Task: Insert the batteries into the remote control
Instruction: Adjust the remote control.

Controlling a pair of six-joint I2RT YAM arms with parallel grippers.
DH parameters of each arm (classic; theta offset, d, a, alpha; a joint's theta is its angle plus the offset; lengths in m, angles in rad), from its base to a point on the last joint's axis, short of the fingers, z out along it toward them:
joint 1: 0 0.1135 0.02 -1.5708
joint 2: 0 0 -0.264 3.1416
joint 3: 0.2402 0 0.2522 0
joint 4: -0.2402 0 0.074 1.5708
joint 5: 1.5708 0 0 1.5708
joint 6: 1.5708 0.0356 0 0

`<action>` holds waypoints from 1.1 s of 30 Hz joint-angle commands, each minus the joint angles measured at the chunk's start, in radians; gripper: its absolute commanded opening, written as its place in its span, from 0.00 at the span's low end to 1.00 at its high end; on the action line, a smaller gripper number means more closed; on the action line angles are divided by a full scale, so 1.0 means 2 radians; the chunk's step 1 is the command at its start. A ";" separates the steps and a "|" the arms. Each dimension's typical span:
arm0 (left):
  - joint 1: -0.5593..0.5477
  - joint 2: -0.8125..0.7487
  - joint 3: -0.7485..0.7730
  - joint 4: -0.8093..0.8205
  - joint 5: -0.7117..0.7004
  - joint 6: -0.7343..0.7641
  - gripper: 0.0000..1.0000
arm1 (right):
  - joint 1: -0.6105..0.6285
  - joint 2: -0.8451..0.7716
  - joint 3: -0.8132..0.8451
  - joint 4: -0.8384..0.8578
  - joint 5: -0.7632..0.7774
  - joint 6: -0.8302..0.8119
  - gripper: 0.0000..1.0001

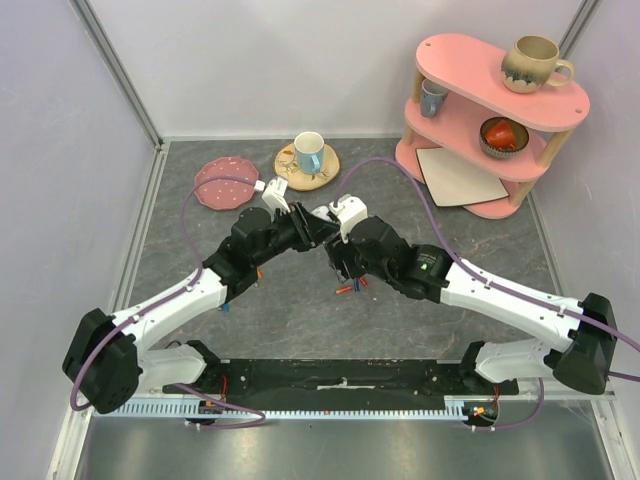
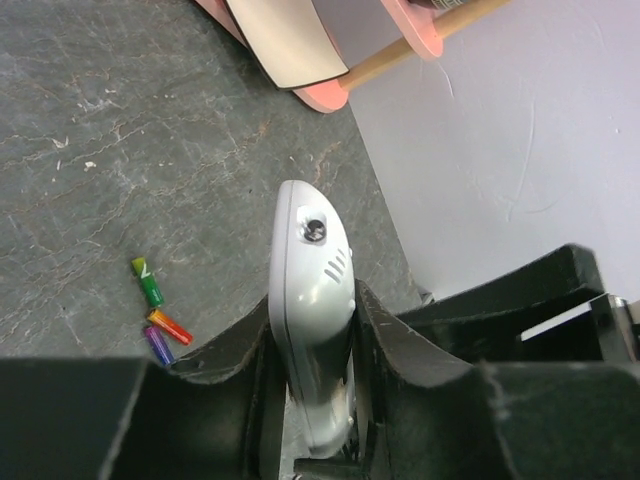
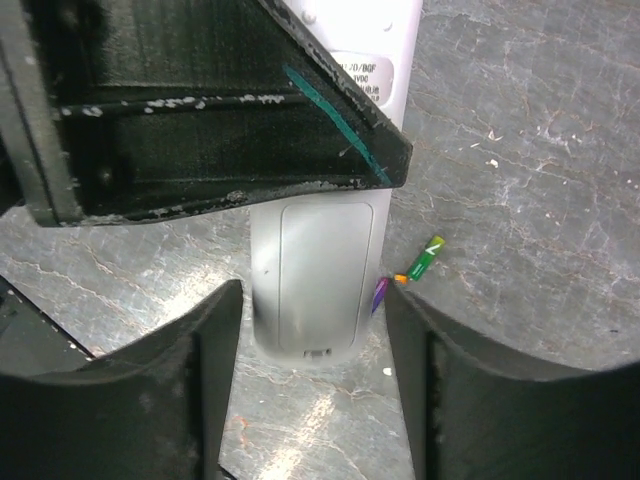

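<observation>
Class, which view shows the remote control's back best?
Right wrist: the remote control shows its back, cover and label. Left wrist shows only its narrow edge in the left gripper; top external mostly hides it.

White arms [image 1: 500, 290], black hands [image 1: 305, 225], looping purple cables [image 1: 385, 160]

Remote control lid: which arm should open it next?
Right, probably. The left gripper is shut on the remote control, so it is busy. The right gripper is open, facing the back lid.
</observation>
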 commanded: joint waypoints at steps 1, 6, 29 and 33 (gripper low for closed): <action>-0.001 -0.010 -0.015 0.026 -0.007 -0.004 0.02 | 0.004 -0.020 0.021 0.012 0.000 -0.002 0.79; 0.000 -0.025 -0.020 0.030 -0.035 0.003 0.02 | 0.003 -0.031 0.046 -0.016 0.008 0.003 0.95; 0.001 -0.085 -0.190 0.278 -0.142 -0.003 0.02 | -0.027 -0.159 -0.136 0.142 -0.009 0.216 0.89; 0.001 -0.089 -0.202 0.275 -0.162 0.007 0.02 | -0.027 -0.154 -0.176 0.205 -0.037 0.255 0.80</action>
